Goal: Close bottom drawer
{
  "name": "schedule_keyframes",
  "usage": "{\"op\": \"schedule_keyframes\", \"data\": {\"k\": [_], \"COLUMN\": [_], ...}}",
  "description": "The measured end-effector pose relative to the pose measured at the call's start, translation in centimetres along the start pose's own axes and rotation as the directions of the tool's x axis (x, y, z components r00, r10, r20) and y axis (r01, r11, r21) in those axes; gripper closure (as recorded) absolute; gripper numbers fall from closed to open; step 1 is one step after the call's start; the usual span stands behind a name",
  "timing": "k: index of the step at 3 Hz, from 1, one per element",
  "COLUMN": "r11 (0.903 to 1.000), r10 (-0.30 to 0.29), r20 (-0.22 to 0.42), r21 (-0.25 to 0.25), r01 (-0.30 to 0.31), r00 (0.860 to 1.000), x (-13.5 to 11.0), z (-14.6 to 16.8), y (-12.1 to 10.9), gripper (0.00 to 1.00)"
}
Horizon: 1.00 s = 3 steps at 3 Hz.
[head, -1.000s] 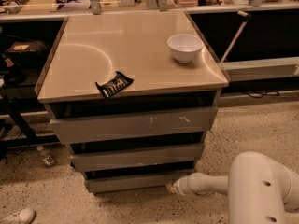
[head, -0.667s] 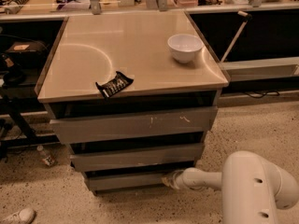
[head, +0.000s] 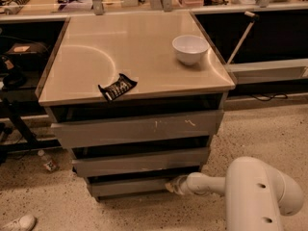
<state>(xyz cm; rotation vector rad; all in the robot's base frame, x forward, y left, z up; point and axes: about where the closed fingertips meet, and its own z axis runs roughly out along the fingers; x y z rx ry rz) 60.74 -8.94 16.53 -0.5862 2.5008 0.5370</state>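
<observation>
The bottom drawer point(head: 130, 186) is the lowest of three grey drawers in the cabinet, with a plain flat front. It stands slightly out from the cabinet body, less than the two above. My gripper point(head: 172, 186) is at the end of the white arm point(head: 211, 184) that reaches in from the lower right. It sits against the right end of the bottom drawer's front. The middle drawer point(head: 139, 161) is plain. The top drawer point(head: 137, 127) is widest and has pale scratch marks.
The cabinet's top point(head: 144, 76) carries a white bowl point(head: 190, 48) at the right and a black snack wrapper point(head: 117, 87) near the front edge. A small bottle point(head: 47, 160) lies on the speckled floor at the left, and a white shoe point(head: 18, 223) at bottom left.
My arm has moved left and the gripper has pressed in against the bottom drawer's front. The bottom drawer has slid back towards the cabinet.
</observation>
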Motion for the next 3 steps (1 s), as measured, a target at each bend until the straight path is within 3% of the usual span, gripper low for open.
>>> {"op": "schedule_keyframes", "data": {"k": [1,2,3], "r11": [0.9990,0.9861,0.9556], "r10": [0.039,0.132,0.241], "r20": [-0.073,-0.155,-0.164], "r21": [0.024,0.122,0.213], "r01": [-0.037,-0.113,-0.204], "r00": [0.997,0.979,0.957], "x": [2.2,5.3,8.0], "z": [-2.8,-8.8,-15.3], "y": [-0.5,-2.7,-3.5], "gripper": [1.00,1.00,1.00]}}
